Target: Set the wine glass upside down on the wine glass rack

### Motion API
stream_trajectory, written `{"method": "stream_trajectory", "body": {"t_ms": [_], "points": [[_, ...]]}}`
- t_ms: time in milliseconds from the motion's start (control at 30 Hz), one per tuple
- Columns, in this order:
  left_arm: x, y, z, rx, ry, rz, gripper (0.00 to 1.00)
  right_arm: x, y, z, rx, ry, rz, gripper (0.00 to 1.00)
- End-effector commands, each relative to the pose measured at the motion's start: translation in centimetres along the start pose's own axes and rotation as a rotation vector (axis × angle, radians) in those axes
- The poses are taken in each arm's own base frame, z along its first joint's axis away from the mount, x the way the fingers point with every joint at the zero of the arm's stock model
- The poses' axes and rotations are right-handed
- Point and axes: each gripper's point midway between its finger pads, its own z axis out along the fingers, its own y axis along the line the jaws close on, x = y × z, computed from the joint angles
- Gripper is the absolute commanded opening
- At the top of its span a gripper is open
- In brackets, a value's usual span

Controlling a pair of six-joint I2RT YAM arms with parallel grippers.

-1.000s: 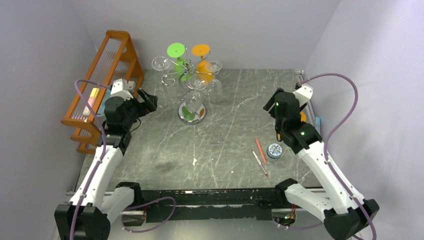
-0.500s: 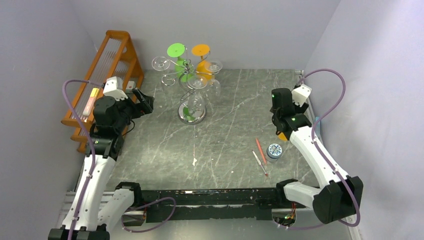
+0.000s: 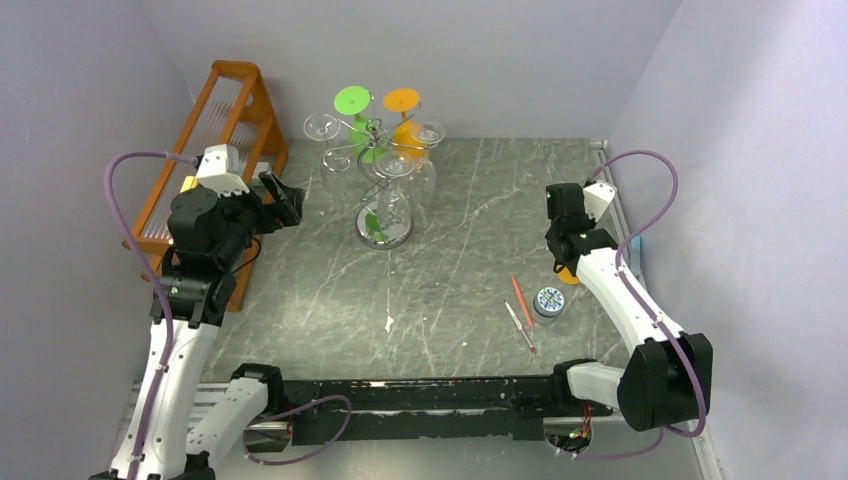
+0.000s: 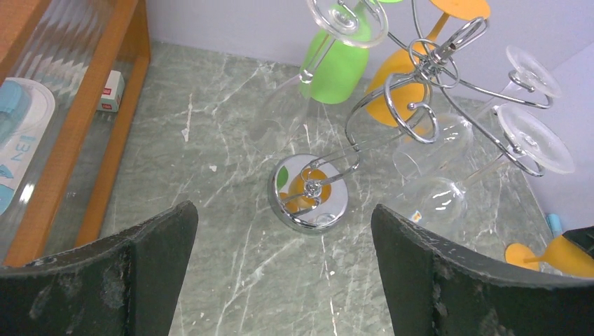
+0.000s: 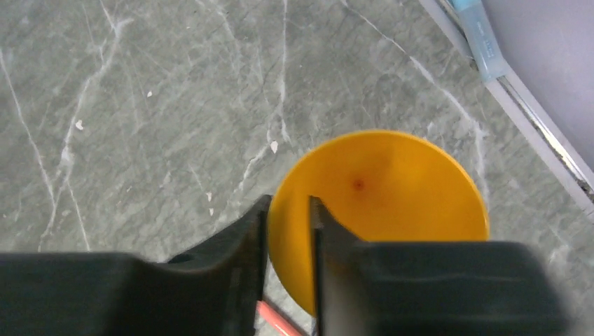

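White-and-blue packet (image 4: 17, 133): blue capitals, turned sideways behind the orange rack (image 4: 91, 140). They look like "NEI", and I can't be sure.
Small white box (image 4: 112, 91): there's a red mark, too small to read.
Round tin (image 3: 548, 301) on the bench: blue pattern, no legible words.

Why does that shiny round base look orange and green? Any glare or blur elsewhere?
Left wrist view: the mirrored base of the wine glass rack reflects the green glass and hung orange glass above. Right wrist view: the orange glass bowl is sharp, without glare. Top external view: even light, the clear glasses only faint outlines.
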Motion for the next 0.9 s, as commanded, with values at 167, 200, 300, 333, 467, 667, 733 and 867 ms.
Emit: {"method": "stream_trajectory", "body": {"t_ms": [167,200,300,333,467,667,733,867], "points": [[-1.3,-1.2,-1.3,0.035,0.014,0.033,0.97,-1.4,1.0,-1.4,-0.087,-0.02,0.051,0.0],[-1.6,-1.3,-1.4,0.036,0.01,0.033,0.97,-1.9,1.3,-1.8,-0.108,-0.029,0.066,0.0],[-2.6,-2.4,-1.6,0.085,0.006,0.054,0.97,-3.5,2.8,-3.8,-0.21,-0.071,0.115,0.0],[-2.8,-2.9,-1.7,0.115,0.004,0.058,0.97,-4.1,3.4,-4.6,-0.249,-0.088,0.136,0.0],[-4.0,-7.2,-2.9,0.355,-0.056,0.078,0.97,-6.8,5.2,-8.1,-0.4,-0.157,0.211,0.0],[-5.3,-11.8,-5.3,0.615,-0.075,0.015,0.95,-10.7,6.6,-14.1,-0.648,-0.274,0.319,0.0],[-5.8,-13.2,-6.0,0.697,-0.067,-0.023,0.93,-11.8,7.1,-16.4,-0.756,-0.314,0.332,0.0],[-7.3,-15.9,-7.9,0.881,-0.087,-0.099,0.92,-14.1,7.6,-21.4,-0.959,-0.434,0.321,0.0]]}}
